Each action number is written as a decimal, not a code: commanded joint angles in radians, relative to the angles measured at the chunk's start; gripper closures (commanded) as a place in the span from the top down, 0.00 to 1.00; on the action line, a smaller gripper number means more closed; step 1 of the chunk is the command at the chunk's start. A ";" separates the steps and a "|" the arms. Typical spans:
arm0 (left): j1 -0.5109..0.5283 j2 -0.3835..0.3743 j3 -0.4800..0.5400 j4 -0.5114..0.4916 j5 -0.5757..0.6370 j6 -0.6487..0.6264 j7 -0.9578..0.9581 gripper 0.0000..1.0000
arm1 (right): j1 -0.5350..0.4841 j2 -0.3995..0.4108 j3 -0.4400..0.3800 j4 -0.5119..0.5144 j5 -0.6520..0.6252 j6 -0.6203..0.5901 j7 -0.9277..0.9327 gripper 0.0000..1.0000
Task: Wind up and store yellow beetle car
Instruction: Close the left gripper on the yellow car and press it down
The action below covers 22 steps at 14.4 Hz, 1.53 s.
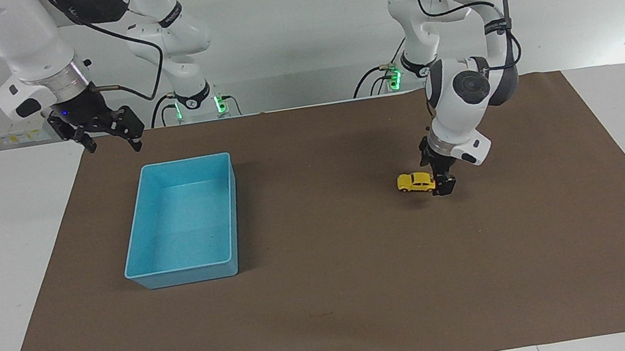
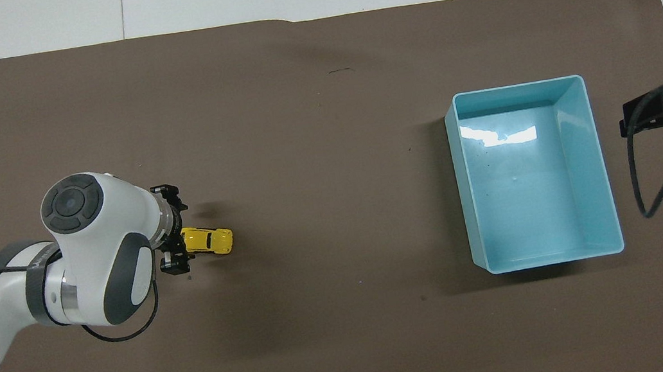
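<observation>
Your left gripper [image 1: 440,181] stands wide open around one end of the yellow beetle car [image 1: 416,182]; your right gripper [image 1: 106,132] waits, open, high up beyond the light blue bin's outer edge. No readable writing.

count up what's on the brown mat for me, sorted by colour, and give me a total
Yellow: 1, the yellow beetle car, toward the left arm's end of the table.
Light blue: 1, the light blue bin, toward the right arm's end.
Total: 2

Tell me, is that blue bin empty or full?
Empty: the blue bin shows only its bare floor; the yellow beetle car sits outside.
</observation>
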 commanded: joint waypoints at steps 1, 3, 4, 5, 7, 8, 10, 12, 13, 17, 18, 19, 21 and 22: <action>-0.025 -0.008 0.017 -0.016 0.001 0.028 -0.035 1.00 | -0.011 -0.013 0.006 -0.017 0.017 0.019 -0.006 1.00; -0.026 -0.007 0.017 -0.014 -0.002 0.029 -0.038 1.00 | -0.011 -0.013 0.006 -0.017 0.017 0.019 -0.006 1.00; -0.026 -0.007 0.014 -0.017 -0.002 0.029 -0.036 1.00 | -0.011 -0.013 0.006 -0.017 0.017 0.019 -0.006 1.00; -0.028 -0.008 0.013 -0.022 -0.002 0.031 -0.033 1.00 | -0.011 -0.013 0.006 -0.017 0.017 0.019 -0.006 1.00; -0.043 -0.010 0.013 -0.025 -0.003 0.039 -0.033 0.73 | -0.011 -0.013 0.006 -0.017 0.017 0.019 -0.006 1.00; -0.043 -0.010 0.013 -0.026 -0.002 0.040 -0.032 0.23 | -0.011 -0.013 0.006 -0.017 0.017 0.019 -0.006 1.00; -0.048 -0.011 0.013 -0.026 -0.002 0.042 -0.021 0.00 | -0.011 -0.013 0.006 -0.017 0.017 0.019 -0.006 1.00; -0.046 -0.007 0.013 -0.011 -0.003 0.037 -0.027 0.00 | -0.011 -0.013 0.006 -0.017 0.017 0.019 -0.006 1.00; -0.046 -0.005 0.013 0.016 -0.008 0.030 -0.035 0.00 | -0.011 -0.013 0.006 -0.017 0.017 0.019 -0.006 1.00; -0.127 0.000 0.010 0.093 -0.062 0.014 -0.142 0.00 | -0.011 -0.013 0.006 -0.017 0.017 0.020 -0.006 1.00; -0.161 0.000 0.010 0.093 -0.063 0.023 -0.175 0.00 | -0.011 -0.013 0.006 -0.017 0.017 0.019 -0.006 1.00; -0.195 0.000 0.008 0.092 -0.066 0.037 -0.223 0.00 | -0.011 -0.013 0.006 -0.017 0.017 0.019 -0.006 1.00; -0.229 0.000 0.008 0.089 -0.097 0.078 -0.303 0.00 | -0.011 -0.013 0.006 -0.017 0.017 0.019 -0.006 1.00; -0.242 0.001 0.008 0.089 -0.101 0.085 -0.315 0.00 | -0.011 -0.013 0.006 -0.017 0.017 0.019 -0.006 1.00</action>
